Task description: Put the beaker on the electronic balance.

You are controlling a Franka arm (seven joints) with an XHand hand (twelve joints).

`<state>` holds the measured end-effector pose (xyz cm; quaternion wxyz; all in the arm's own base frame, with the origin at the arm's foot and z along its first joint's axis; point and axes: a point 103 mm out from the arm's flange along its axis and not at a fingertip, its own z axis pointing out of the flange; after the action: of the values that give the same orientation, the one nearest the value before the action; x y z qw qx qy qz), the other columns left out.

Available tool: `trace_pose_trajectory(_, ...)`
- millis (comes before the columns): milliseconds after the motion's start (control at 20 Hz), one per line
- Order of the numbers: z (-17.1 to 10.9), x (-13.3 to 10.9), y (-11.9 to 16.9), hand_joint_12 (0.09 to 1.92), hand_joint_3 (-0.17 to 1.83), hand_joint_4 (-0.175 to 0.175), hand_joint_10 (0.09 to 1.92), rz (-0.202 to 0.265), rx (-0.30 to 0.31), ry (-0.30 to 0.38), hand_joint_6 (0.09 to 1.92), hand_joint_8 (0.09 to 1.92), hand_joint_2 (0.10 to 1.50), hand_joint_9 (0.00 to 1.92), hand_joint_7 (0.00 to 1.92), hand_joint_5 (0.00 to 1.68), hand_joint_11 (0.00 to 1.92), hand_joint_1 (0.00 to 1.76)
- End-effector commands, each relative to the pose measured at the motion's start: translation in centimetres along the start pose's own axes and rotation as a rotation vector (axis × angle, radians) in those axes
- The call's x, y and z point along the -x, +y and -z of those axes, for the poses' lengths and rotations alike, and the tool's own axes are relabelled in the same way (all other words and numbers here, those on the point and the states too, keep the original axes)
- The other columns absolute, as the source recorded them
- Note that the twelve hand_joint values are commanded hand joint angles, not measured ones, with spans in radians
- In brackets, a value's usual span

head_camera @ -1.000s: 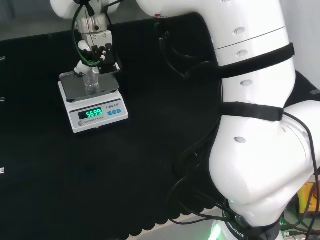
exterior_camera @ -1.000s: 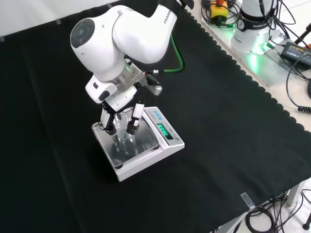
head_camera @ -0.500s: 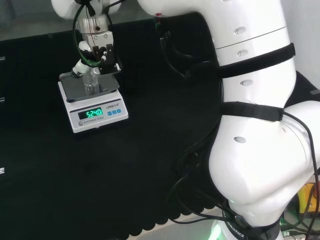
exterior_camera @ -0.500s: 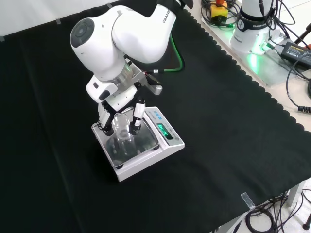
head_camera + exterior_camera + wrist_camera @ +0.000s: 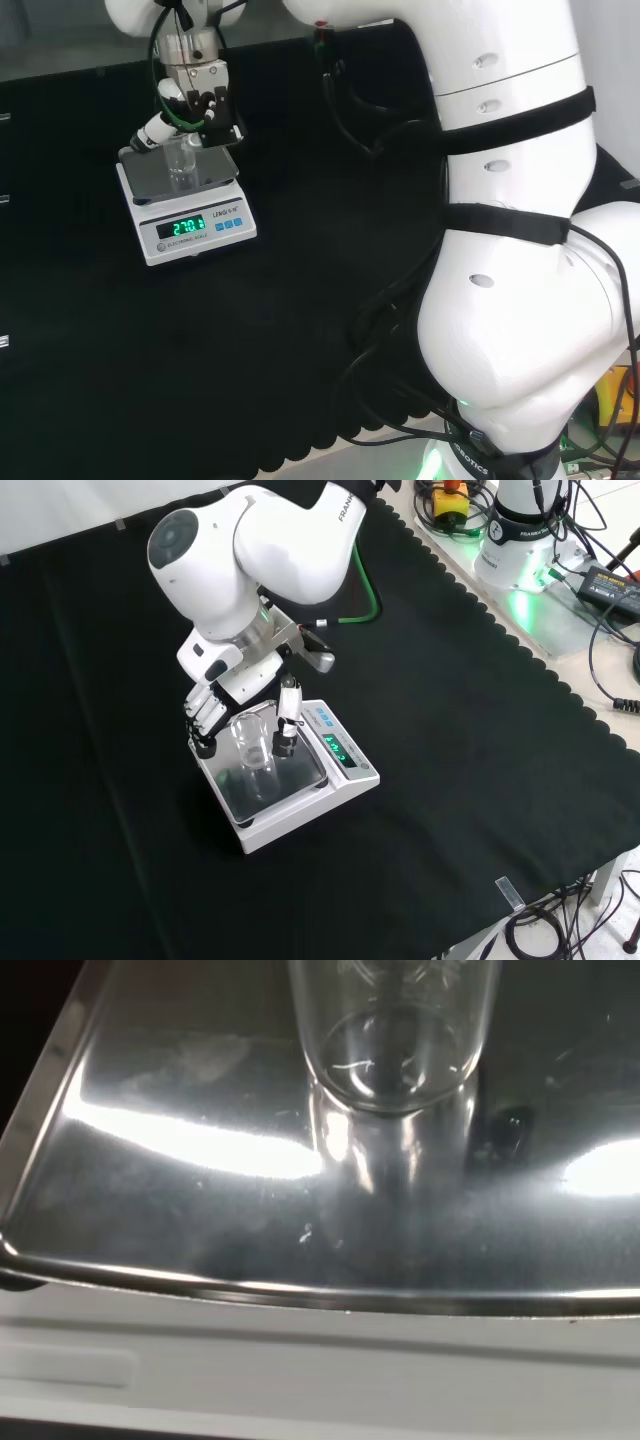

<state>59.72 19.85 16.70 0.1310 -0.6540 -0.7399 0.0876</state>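
Beaker: we see the clear beaker (image 5: 254, 745) standing upright on the steel pan of the balance, near the pan's middle in the front view; in the head view it (image 5: 181, 160) stands toward the pan's far side. In the wrist view its round base (image 5: 392, 1035) sits flat on the shiny pan, with its reflection spread across the metal beside it.

Electronic balance: we find the white electronic balance (image 5: 340, 775) on the black tabletop (image 5: 450, 730), left of centre in the front view and at the far left in the head view (image 5: 222, 225). Its lit green display faces the near side in the head view. We do not read the figures.

Hand: we see the hand (image 5: 215, 695) hanging over the far part of the pan, under the arm's big white link (image 5: 250, 550). In the head view the hand (image 5: 195, 95) sits just above and behind the beaker.

Fingers: we see the fingers (image 5: 203, 720) spread apart and fairly straight, one group left of the beaker and a single one (image 5: 287, 720) to its right in the front view. We see a gap on both sides, so they flank the glass without gripping it.

Cable: a green cable (image 5: 365, 610) runs along the arm, above the balance in the front view.
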Motion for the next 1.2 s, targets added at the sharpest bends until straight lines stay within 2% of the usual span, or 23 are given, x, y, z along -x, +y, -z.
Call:
trace_pose_trajectory(50,2.0,1.0,-1.1,1.49,-0.12,-0.087,0.95,-0.011,0.075,0.030,0.28,0.81,0.85,0.01,0.03,0.23,0.19,0.44)
trace_pose_trajectory(500,4.1,4.6,-5.4,1.43,-0.08,-0.091,0.95,-0.060,0.147,0.053,0.19,0.82,0.86,0.11,0.08,0.27,0.33,0.45)
trace_pose_trajectory(850,4.0,7.5,-8.9,1.40,-0.06,-0.095,0.93,-0.102,0.156,0.080,0.17,0.81,0.90,0.20,0.13,0.30,0.41,0.49)
trace_pose_trajectory(1200,3.4,9.1,-11.0,1.39,-0.06,-0.095,0.92,-0.124,0.164,0.113,0.17,0.81,0.91,0.21,0.14,0.31,0.42,0.51)
